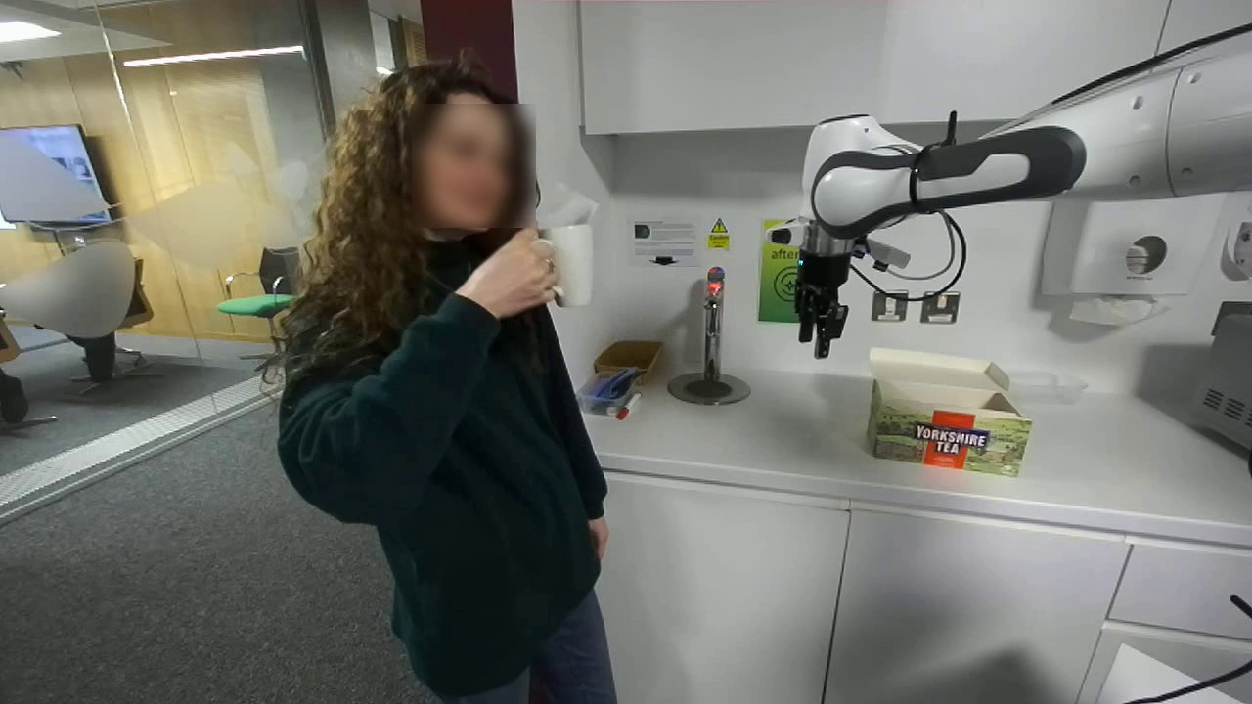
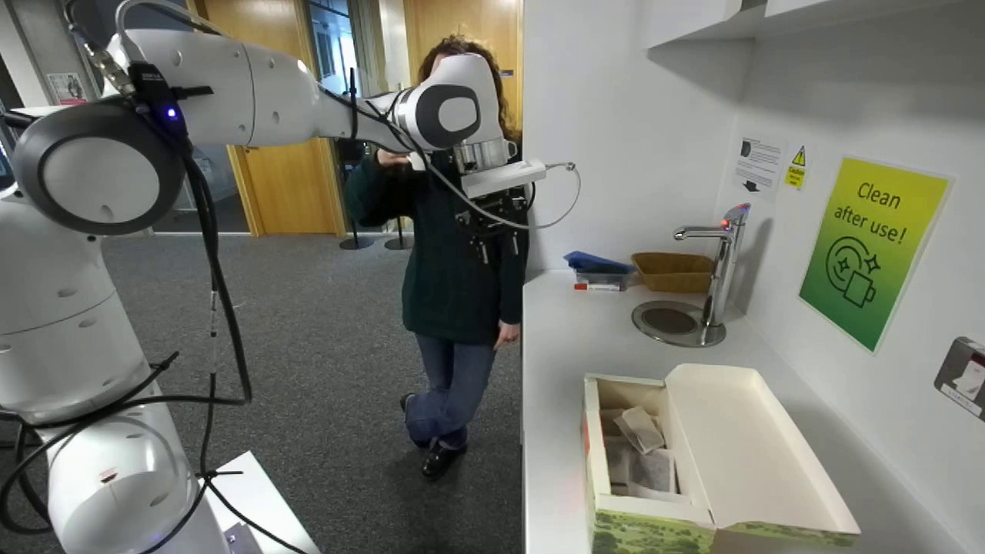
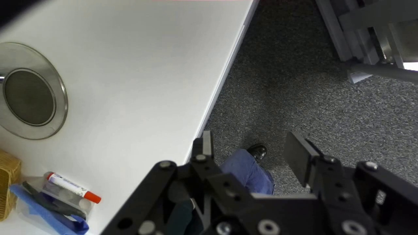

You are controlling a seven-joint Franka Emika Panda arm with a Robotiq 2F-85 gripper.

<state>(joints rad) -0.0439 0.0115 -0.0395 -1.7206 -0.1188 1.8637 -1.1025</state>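
One tea box (image 1: 949, 452) stands near the front edge of the counter (image 1: 763, 440) in an exterior view, its long side running along that edge; the single gripper (image 1: 816, 342) hangs higher, well apart from it, toward the end where one person (image 1: 440, 440) holds one white mug (image 1: 577, 264) near the face. From the gripper, then, the box lies downward and away from the person's end (just one arm is present, so no other hand of the robot compares). In an exterior view the box's one lid (image 2: 758, 442) is folded toward the back edge, and several tea bags (image 2: 642, 431) overlap inside, too jumbled to count; one basket (image 2: 677, 273) fills the back corner at the person's end, one plastic tub (image 2: 602, 278) beside it. In the wrist view two fingers (image 3: 300, 156) stand spread, grasping nothing, about at the counter's front edge; one marker (image 3: 73, 188) and one round drain (image 3: 29, 98) show there, but no box.
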